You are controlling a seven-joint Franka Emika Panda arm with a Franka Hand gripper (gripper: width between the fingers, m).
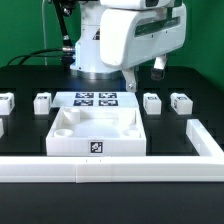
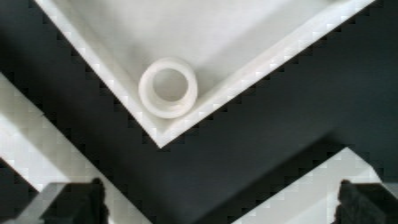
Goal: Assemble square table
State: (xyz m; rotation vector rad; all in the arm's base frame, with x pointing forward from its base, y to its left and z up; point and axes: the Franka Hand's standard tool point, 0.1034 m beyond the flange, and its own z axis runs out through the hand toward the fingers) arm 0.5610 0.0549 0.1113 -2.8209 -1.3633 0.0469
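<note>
At the centre of the black table (image 1: 25, 145): a large white square plastic slab with raised rim (image 1: 70, 146) lies flat with its hollow side up, touching no other part.
Slab front edge: one black-and-white tag (image 1: 97, 146) sits in the middle of the wall that faces the exterior camera.
Slab corner, wrist view: the slab shows one pointed corner here, and a round white socket ring (image 2: 169, 87) stands just inside it, near both rims. Which corner this is, I cannot tell.
Leg blocks: the small white block legs (image 1: 42, 101) lie in a row behind the slab and apart from it, two on the exterior view's left and two on the exterior view's right. Each has a dark mark on its face, too small to read.
Marker board: the thin flat white marker board (image 1: 95, 100) with four tags lies between the two pairs of legs, just behind the far rim of the slab.
Border rail: a long white border rail (image 1: 110, 172) runs along the near side of the table in front of the slab, and turns back at the exterior view's right.
Arm: the white robot arm (image 1: 125, 35) stands at the back and bends forward over the table.
Gripper: the two-finger gripper (image 1: 146, 74) hangs in the air above the slab's side on the exterior view's right. Its dark fingertips (image 2: 71, 205) stand wide apart with nothing between them, so the claw is open and empty.
</note>
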